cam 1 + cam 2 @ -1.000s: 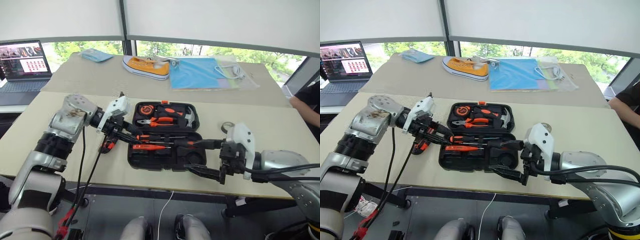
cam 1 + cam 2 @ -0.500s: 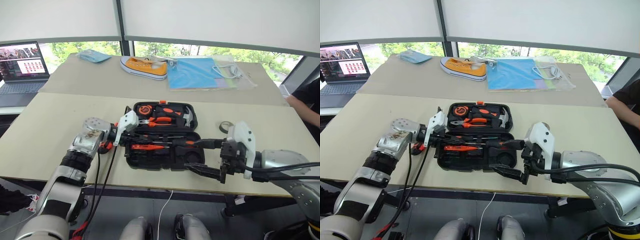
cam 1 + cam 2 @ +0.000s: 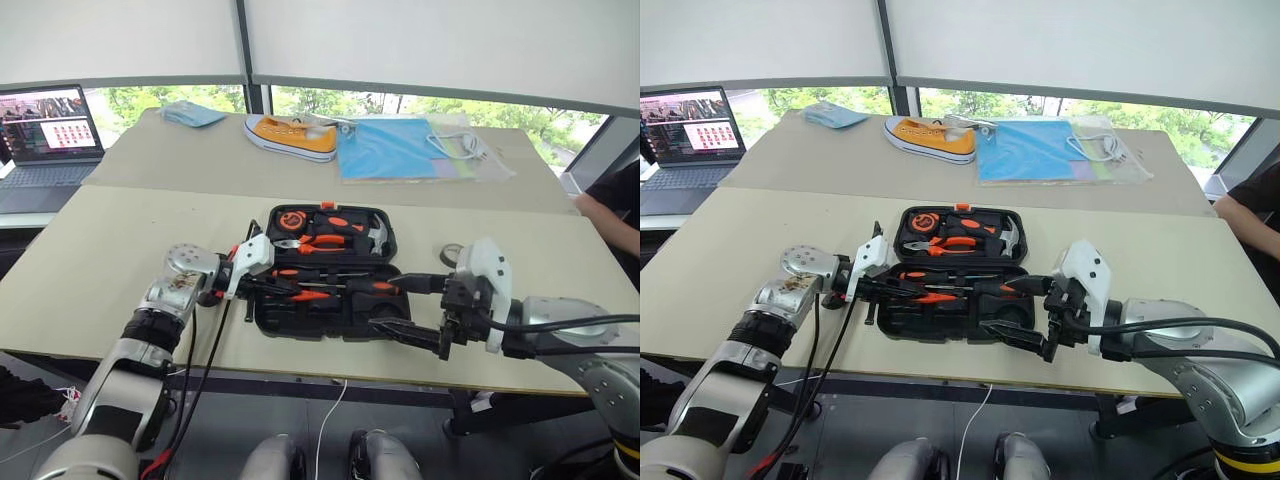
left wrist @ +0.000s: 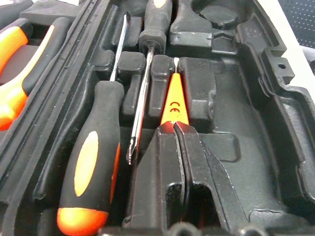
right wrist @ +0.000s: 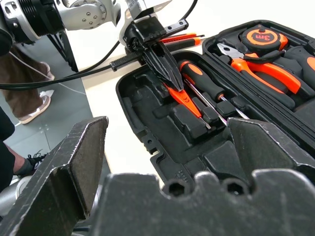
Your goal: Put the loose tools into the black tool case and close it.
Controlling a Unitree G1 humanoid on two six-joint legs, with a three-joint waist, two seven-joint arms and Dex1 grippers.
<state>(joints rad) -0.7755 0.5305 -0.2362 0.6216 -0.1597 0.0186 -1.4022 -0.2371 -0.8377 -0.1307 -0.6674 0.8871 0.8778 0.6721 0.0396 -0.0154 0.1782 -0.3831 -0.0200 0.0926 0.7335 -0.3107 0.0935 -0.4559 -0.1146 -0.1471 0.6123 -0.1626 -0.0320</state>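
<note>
Case: flat black plastic hinged tool case [image 3: 325, 275] lies open on the beige worktop [image 3: 120, 250], lid half away from the robot, tray half toward it.
Lid contents: orange-handled pliers [image 3: 325, 241], round tape measure [image 3: 290, 218], hammer [image 3: 376, 235].
Tray contents: two orange-and-black-handled screwdrivers [image 4: 91, 162] side by side in their slots; slim orange tester pen [image 4: 175, 101] next to them.
Left fingers: left gripper [image 4: 176, 129] reaches in from the tray's left end, fingers pressed together on the near end of the tester pen, which seems to lie in its slot.
Right fingers: right gripper [image 3: 405, 310] hovers at the tray's right end, fingers spread wide, holding nothing.
Loose item: small black tape roll [image 3: 455, 253] on the worktop right of the case.
</note>
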